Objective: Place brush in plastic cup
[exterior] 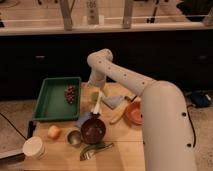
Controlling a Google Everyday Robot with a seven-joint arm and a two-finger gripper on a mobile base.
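White against the pale wood, the brush [96,103] is what you line up on: it lies on the table [125,156] near the middle of the clutter. Its long axis runs almost straight away from the camera, with the far end tipped slightly right. The near end carries the dark bristles. The gripper [94,90] hangs at the brush's far end, directly over or just behind it, and the forearm drops steeply from the elbow above. Its fingers are spread wide, and nothing appears to be held between them. Your coming move seems to turn on this relation: the handle stretches from the gripper towards the camera, so the fingers should close across the slim handle rather than along it. A short descent should reach it, though you cannot see whether anything touches yet. Follow the same axis past the brush's near end and you meet the maroon bowl, with the plastic cup [83,120], dull blue-grey, just beside that tip. The cup sits against the left side of the maroon bowl [93,131], so the carry is likely short. Further out, the banana [118,116] lies to the right and the green tray [44,100] to the left.
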